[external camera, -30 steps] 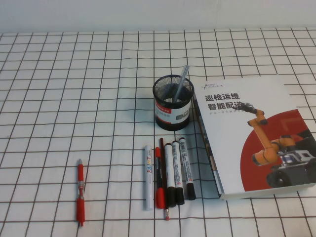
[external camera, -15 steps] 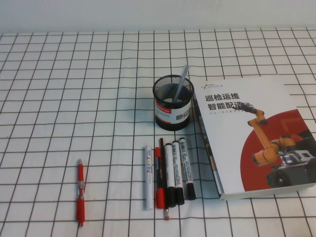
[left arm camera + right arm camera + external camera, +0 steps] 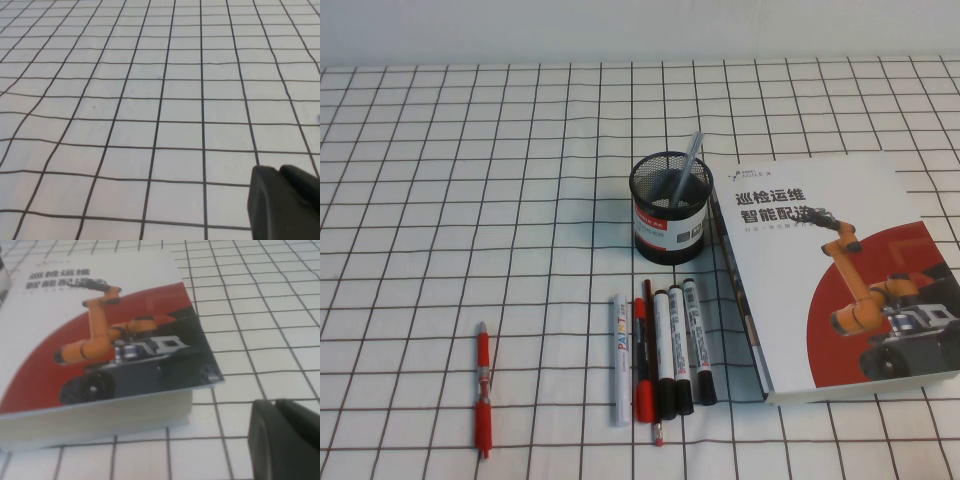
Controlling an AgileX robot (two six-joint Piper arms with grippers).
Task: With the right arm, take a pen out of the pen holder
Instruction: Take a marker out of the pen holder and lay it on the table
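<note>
On the gridded surface (image 3: pixel 470 200), beside the book (image 3: pixel 830 270), the pen holder (image 3: pixel 670 207) holds one grey pen (image 3: pixel 688 160) leaning bookward; right end effector (image 3: pixel 280 440), pressed together by the book's near corner, should spread, then pinch the exposed top; left end effector (image 3: pixel 282 200) hangs over bare grid, state untellable.

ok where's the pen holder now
High view: the pen holder stands mid-table, left of the book, behind the marker row. Left gripper hovers over cloth, right gripper by the book's corner.

Matte black left tool (image 3: pixel 283 200), rounded moulded casing, right tool (image 3: pixel 281 437) equally black, blunt-edged shell
</note>
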